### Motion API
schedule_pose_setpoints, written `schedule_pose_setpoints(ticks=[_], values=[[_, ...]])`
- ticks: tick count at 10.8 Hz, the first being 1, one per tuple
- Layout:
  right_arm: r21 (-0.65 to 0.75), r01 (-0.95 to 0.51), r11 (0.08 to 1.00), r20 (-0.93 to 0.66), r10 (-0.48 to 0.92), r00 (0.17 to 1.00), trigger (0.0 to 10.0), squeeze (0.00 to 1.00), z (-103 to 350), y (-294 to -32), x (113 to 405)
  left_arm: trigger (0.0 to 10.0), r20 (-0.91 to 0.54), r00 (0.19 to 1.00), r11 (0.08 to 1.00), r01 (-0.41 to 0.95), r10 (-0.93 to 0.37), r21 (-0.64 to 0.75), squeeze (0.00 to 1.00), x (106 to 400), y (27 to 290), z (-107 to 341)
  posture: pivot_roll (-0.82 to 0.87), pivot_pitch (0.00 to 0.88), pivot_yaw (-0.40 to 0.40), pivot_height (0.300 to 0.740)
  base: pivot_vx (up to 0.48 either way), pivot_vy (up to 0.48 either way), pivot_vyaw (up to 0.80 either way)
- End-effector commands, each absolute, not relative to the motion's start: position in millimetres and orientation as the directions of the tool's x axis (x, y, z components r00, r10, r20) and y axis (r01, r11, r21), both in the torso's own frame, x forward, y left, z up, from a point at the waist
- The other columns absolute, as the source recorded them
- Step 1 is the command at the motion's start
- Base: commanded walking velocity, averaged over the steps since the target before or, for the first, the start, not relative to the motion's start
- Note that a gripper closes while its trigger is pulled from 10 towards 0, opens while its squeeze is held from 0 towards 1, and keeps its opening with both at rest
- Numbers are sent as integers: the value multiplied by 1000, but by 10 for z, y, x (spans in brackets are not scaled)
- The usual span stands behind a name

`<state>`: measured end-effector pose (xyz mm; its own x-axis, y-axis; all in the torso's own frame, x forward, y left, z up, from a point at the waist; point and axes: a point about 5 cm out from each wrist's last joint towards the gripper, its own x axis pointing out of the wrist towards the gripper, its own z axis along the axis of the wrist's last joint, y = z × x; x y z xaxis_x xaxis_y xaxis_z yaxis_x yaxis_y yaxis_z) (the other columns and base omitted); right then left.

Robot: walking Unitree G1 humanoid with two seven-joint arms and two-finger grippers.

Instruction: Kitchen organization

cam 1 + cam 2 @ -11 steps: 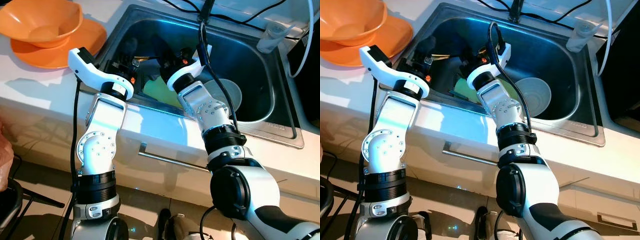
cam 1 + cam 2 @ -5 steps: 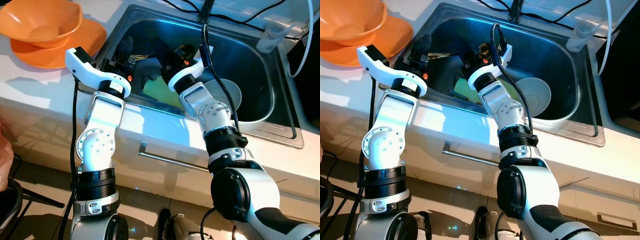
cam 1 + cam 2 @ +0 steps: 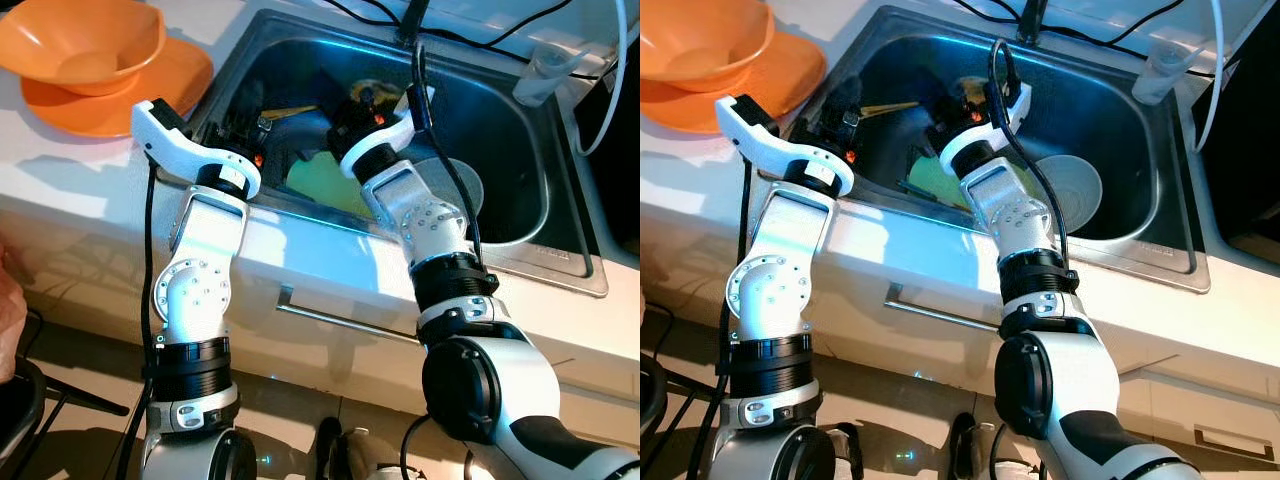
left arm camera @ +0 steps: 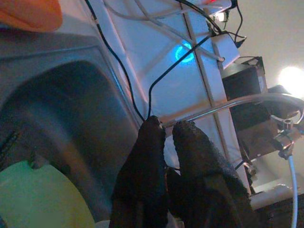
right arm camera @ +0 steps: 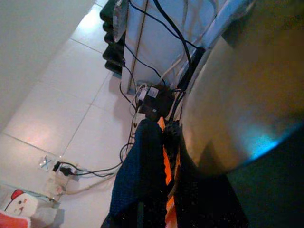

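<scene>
Both my grippers reach into a steel sink [image 3: 545, 262]. A light green plate [image 3: 322, 182] lies on its bottom, a grey bowl [image 3: 462, 192] to its right, and thin yellow sticks [image 3: 290, 109] toward the back. My left gripper [image 3: 243, 124] hangs at the sink's left wall; its fingers [image 4: 152, 142] are pressed almost together with nothing between them. The right gripper [image 3: 360, 100] is above the plate's far edge. In the right wrist view the right gripper [image 5: 164, 127] is shut on a thin orange strip [image 5: 166, 166], beside a curved steel surface [image 5: 237, 95].
An orange bowl [image 3: 90, 40] sits on an orange plate [image 3: 175, 75] on the counter left of the sink. A clear cup [image 3: 545, 70] stands at the sink's back right, with cables behind. A drawer handle [image 3: 340, 320] runs below the counter edge.
My right gripper has barely moved, and the green plate shows about as much as before. The yellow sticks now show between the grippers. The left gripper has barely shifted.
</scene>
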<state>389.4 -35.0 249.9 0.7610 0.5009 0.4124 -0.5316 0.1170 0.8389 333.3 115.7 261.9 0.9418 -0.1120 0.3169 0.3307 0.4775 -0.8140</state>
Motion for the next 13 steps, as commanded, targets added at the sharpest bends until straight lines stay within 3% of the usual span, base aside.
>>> schedule_pose_setpoints(ticks=[1,2,3,4,5,6,13], values=[[850,-515,109,403,496,770,0,0,2427,-280,3855,1020,291,948,492,317,-131,-811,0,3323,1075,2587,39,216,-150,740,0,0,0],[849,-516,110,404,494,770,0,0,2435,-283,3854,4471,288,948,498,318,-138,-807,0,3325,1067,2583,39,216,-150,740,0,0,0],[849,-516,110,404,494,770,0,0,2435,-285,3853,4667,287,948,498,316,-137,-807,0,3327,1066,2583,37,215,-150,740,0,0,0],[849,-517,112,404,493,771,0,0,2438,-288,3854,9333,278,951,507,308,-136,-805,0,3337,1068,2574,38,215,-151,740,0,0,0],[849,-517,113,404,492,771,0,0,2440,-290,3856,10000,272,953,512,303,-136,-804,0,3341,1070,2568,38,215,-151,740,0,0,0],[848,-518,113,405,492,771,0,0,2442,-291,3855,10000,258,957,511,288,-131,-810,1000,3347,1077,2550,38,215,-151,740,0,0,0],[847,-518,118,404,491,772,0,0,2440,-298,3859,10000,261,950,511,312,-170,-801,1000,3324,1041,2544,42,204,-146,740,0,0,0]])
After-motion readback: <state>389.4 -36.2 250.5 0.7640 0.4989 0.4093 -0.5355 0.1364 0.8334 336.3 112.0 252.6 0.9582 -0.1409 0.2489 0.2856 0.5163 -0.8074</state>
